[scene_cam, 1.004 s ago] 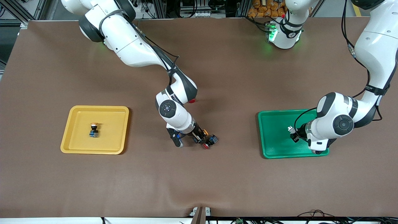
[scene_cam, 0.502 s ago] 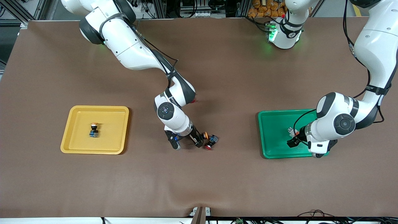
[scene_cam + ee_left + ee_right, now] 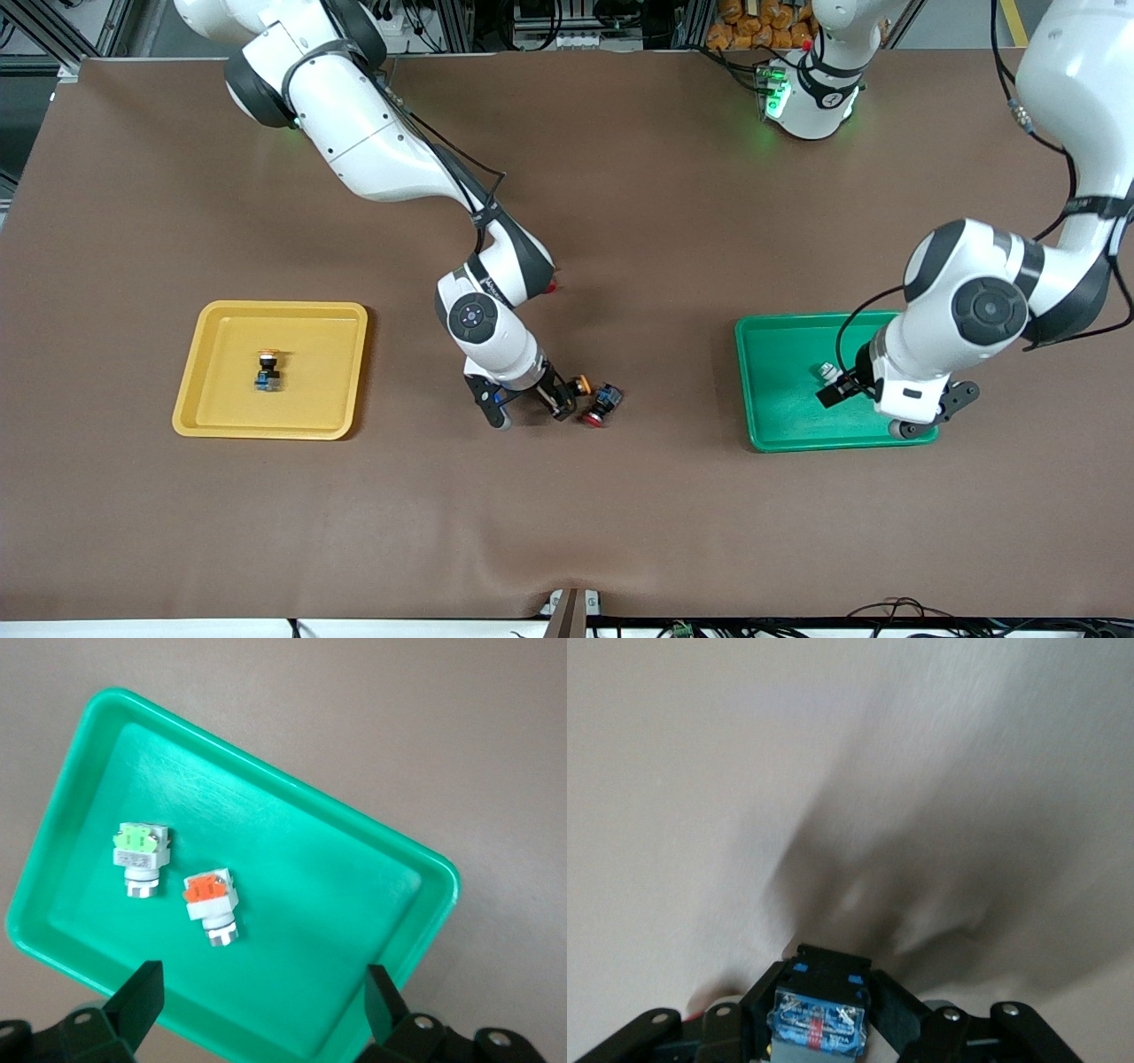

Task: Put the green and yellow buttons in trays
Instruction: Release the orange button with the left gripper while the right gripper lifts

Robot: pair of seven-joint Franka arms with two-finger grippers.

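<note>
My right gripper (image 3: 562,400) is shut on a yellow-capped button (image 3: 579,385) low over the mid-table; its black-and-blue body (image 3: 819,1014) shows between the fingers (image 3: 893,1010) in the right wrist view. A second yellow button (image 3: 267,369) lies in the yellow tray (image 3: 202,390). My left gripper (image 3: 834,393) is open and empty above the green tray (image 3: 771,390). In the left wrist view the green tray (image 3: 310,868) holds a green-blocked silver button (image 3: 139,850) and an orange-blocked one (image 3: 211,899), apart from my open fingers (image 3: 142,997).
A red-capped black-and-blue switch (image 3: 600,405) lies on the brown table beside my right gripper. Another red cap (image 3: 550,288) peeks out from under the right arm's wrist. The yellow tray is toward the right arm's end, the green tray toward the left arm's end.
My right gripper closed on the yellow button and drew it slightly away from the red switch. My left gripper rose from the green tray, leaving the silver button there.
</note>
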